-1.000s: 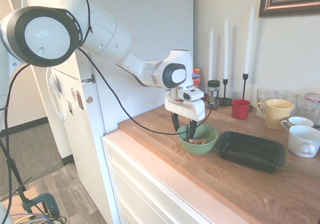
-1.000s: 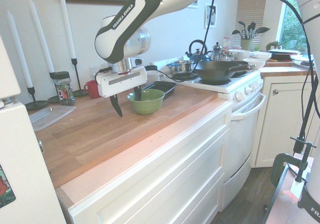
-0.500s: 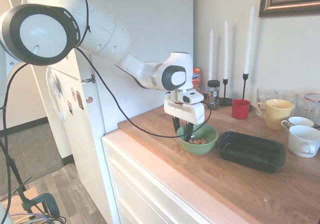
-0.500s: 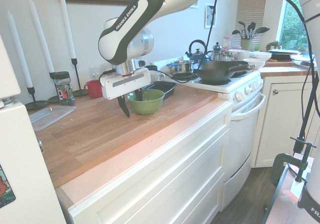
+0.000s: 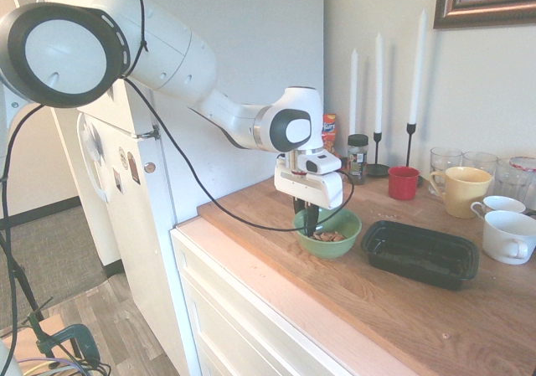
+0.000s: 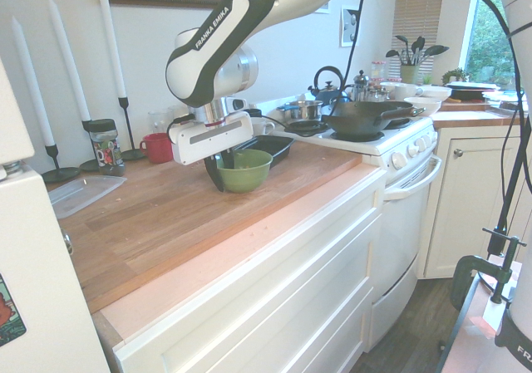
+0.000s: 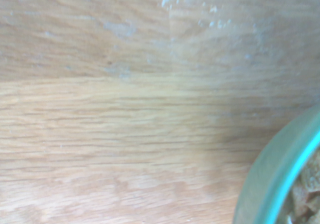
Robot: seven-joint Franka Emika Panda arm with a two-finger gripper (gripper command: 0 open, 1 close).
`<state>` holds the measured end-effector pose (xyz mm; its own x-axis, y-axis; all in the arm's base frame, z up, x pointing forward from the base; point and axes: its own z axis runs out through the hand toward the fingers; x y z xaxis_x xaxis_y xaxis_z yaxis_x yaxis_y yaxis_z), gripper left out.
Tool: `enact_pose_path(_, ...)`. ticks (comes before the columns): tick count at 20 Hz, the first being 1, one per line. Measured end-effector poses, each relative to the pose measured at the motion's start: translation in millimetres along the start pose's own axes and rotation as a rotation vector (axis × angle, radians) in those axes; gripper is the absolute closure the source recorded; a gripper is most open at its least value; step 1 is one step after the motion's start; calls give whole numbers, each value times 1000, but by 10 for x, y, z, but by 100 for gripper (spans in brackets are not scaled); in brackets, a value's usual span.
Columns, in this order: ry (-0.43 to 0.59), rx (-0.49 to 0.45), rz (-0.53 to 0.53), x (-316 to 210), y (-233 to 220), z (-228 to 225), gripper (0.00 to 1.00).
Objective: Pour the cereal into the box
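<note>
Setting: a wooden countertop [image 5: 435, 309] on white cabinets, beside a white fridge [image 5: 251, 58], with a stove [image 6: 391, 140] at its far end in the second exterior view

Arm: a white robot arm [image 5: 167, 58] reaches across the counter, its wrist pointing straight down over the near rim of a green bowl [image 5: 335, 240]

Gripper: the gripper [image 5: 309, 222] has its two dark fingers drawn close together at the bowl's rim, on the side away from the black tray; they appear to pinch the rim, one finger inside and one outside, though the contact itself is too small to see for certain

Bowl: the green bowl [image 6: 247, 170] stands upright on the wood, resting on the counter

Cereal: a small heap of tan-brown flakes [image 5: 329, 236] lies in the bottom of the bowl; the wrist view shows a few flakes [image 7: 305, 194] just inside the blurred green rim

Box: a shallow black tray [image 5: 419, 253] sits on the counter just beside the bowl, apart from it, on the side away from the fridge; no cereal shows in it

Behind: three white candles [image 5: 416, 58] in dark holders, a dark-lidded jar [image 5: 358, 158] and a red cup [image 5: 403, 182] stand near the wall

Far right: a yellow mug [image 5: 463, 190], white cups [image 5: 509, 235] and clear glasses [image 5: 444, 160] cluster beyond the tray

Also: a clear flat container [image 6: 83, 194] lies on the counter near the fridge
</note>
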<state>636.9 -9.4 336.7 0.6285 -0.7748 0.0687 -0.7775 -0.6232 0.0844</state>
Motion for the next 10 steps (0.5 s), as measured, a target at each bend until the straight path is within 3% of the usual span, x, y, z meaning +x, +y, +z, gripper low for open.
enact_pose_path(10, 18, 34, -15, -89, -65, -276, 100)
